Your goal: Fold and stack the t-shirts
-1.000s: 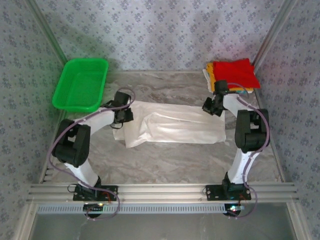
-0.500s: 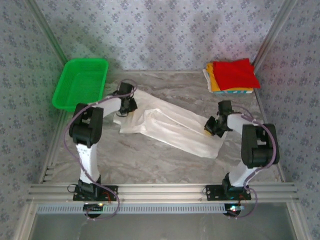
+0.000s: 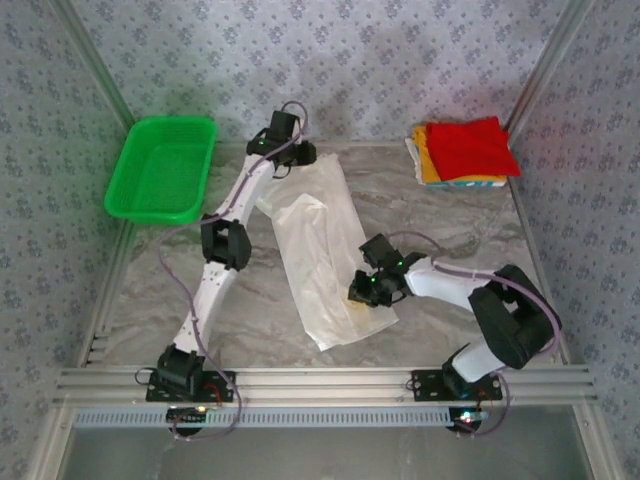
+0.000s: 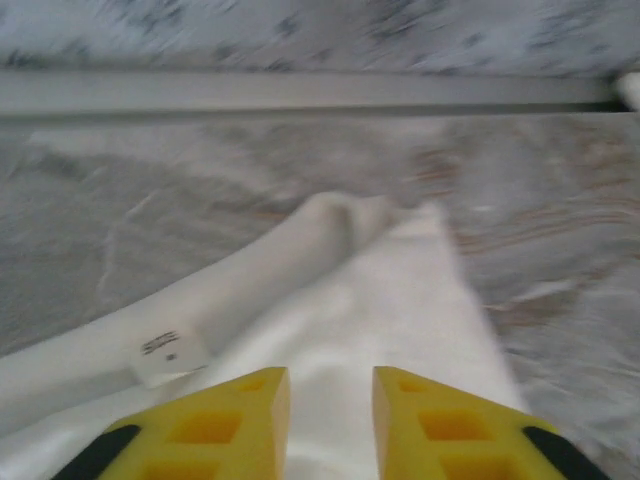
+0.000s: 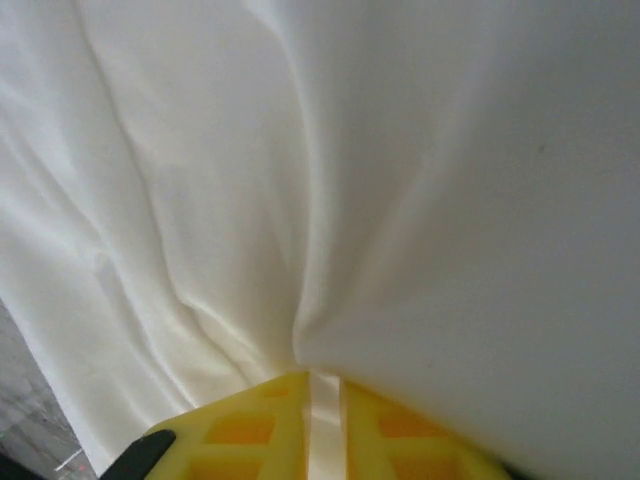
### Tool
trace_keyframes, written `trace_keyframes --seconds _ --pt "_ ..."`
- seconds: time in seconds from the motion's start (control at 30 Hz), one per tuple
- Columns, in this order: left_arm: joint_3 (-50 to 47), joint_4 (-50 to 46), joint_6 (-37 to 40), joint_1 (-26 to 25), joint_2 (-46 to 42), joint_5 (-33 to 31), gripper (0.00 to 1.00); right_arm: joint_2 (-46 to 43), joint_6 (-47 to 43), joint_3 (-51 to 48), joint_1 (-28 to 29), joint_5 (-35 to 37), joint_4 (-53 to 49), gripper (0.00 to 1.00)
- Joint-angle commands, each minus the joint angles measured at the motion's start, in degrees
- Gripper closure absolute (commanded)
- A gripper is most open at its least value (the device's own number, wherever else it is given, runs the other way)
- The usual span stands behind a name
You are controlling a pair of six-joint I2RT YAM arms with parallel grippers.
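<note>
scene: marble table [image 3: 480, 225] seen from the top camera, patterned walls round it
white t-shirt [image 3: 322, 250]: long, loosely folded strip, lying flat on the table, running on a slant from upper centre of the frame down to lower centre; no print showing on the side that faces up
left gripper [image 3: 293, 156]: at the upper end of the strip, upper centre of the frame, arm stretched far out
left gripper state: in the left wrist view the yellow fingers [image 4: 215, 425] stand apart with a clear gap, flat white cloth showing between and below them; no wrinkles pull toward them, so it looks let go
shirt end, left wrist view: a rolled hem crosses from lower left to centre, small white sewn-in tag [image 4: 165, 350] on it; metal rail [image 4: 300, 92] across the top of the frame
right gripper [image 3: 364, 291]: at the right edge of the strip's lower part, lower centre-right of the frame
right gripper state: opening on the white t-shirt; right wrist view has a thin fold of cloth still between the yellow fingers [image 5: 240, 425], wrinkles fanning out from there
folded stack: upper right corner of the table, well apart from the white shirt; red t-shirt [image 3: 472, 145] on top, yellow-orange t-shirt [image 3: 427, 160] edge sticking out under it on the left
stack bottom: more layers under those, light blue along the bottom, white at the left
green basket [image 3: 160, 170]: upper left of the frame, at the table's left edge
</note>
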Motion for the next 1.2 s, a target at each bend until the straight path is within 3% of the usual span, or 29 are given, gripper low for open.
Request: trace_keyframes --seconds 0.0,0.1,0.27,0.37,0.6,0.9,1.17 --pt "-4.08 -3.20 2.01 1.66 -8.93 0.98 0.70 -4.26 -7.06 6.29 -2.05 5.27 -5.38 0.79" --pt "-17.49 0.86 3.67 1.60 -19.37 -0.95 0.71 -1.34 -11.88 11.39 -6.68 2.29 -5.20 0.79" --pt "-70.39 37.20 -5.01 1.49 -47.25 1.59 0.66 12.83 -17.72 24.71 -12.57 -2.68 -6.20 0.83" --pt "-85.78 44.45 -9.43 0.94 -53.82 0.95 0.66 22.33 -19.68 35.59 -13.97 -2.55 -7.91 0.93" --pt "-92.51 44.94 -11.92 -1.83 -49.92 0.96 0.78 39.68 -21.38 52.70 -14.96 -2.53 -12.35 1.00" --pt "-93.05 40.87 -11.27 -0.62 -45.22 -1.50 1.00 41.27 -14.56 44.80 -16.30 -2.37 -5.50 1.00" --pt "-102.82 39.72 -9.38 2.37 -49.62 -4.72 1.00 40.83 -11.69 42.01 -18.30 -3.18 -4.12 1.00"
